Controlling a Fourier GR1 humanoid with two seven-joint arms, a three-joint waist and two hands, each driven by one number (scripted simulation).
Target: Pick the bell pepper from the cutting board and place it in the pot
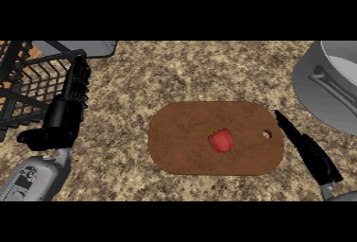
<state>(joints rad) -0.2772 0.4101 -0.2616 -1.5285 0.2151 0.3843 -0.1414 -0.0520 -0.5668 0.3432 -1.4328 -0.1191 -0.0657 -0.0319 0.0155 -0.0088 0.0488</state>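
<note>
A single view looks steeply down from the robot's head onto the speckled brown stone table. It is fairly close: the rounded brown wooden cutting board fills the middle, while the right edge crops the grey metal pot and the left edge the black wire basket.

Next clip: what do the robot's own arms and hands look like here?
Both forearms are light grey with rounded shells. The left forearm carries a small dark panel with pale markings. Only the grey end of the right forearm shows. The left robot hand and the right robot hand are black all over, with long slim fingers. No cables are visible.
</note>
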